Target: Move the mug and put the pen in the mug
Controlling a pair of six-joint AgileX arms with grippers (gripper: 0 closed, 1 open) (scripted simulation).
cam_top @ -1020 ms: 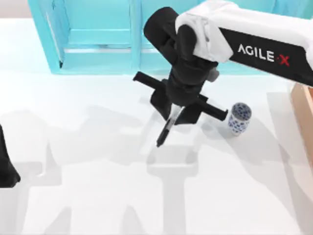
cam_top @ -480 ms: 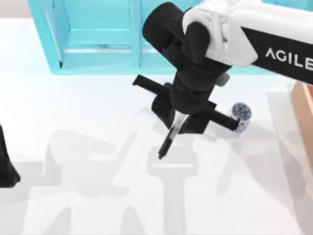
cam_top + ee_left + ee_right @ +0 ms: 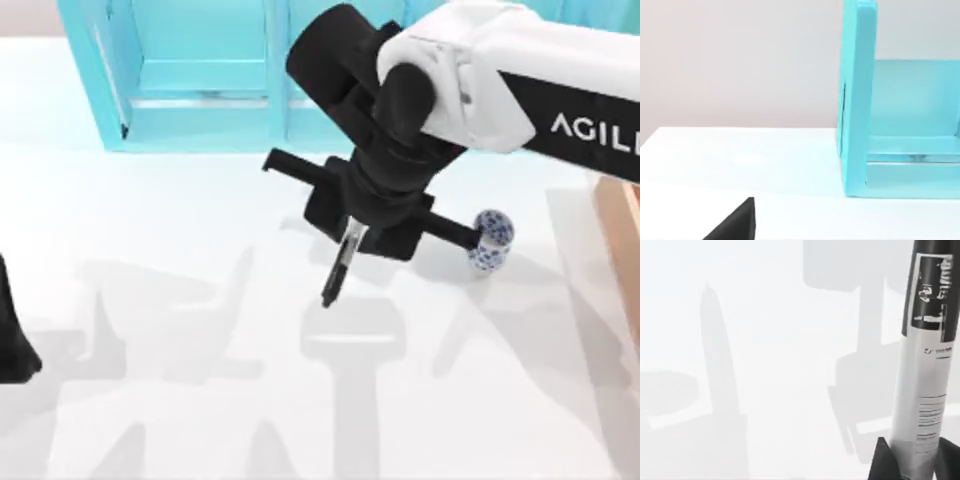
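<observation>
Right gripper (image 3: 352, 238) is gripping the pen (image 3: 338, 268) by its upper end, barrel hanging tip-down above the tabletop's middle, likely so it can drop in vertically; the mug (image 3: 491, 240) is standing upright nearer the right edge; left arm (image 3: 14, 335) is idling at the left edge, fingers not discernible.

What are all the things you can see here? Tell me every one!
pen: one, grey-white with black ends, held off the table, middle.
mug: one, white with blue flowers, upright on the table, right of the pen.
shelf unit: one, turquoise, back of the table.
wooden object: one, brown, table's right edge.
table: one, white.
right gripper: black, jaws shut on the pen.
left arm: black, parked at the left edge.
</observation>
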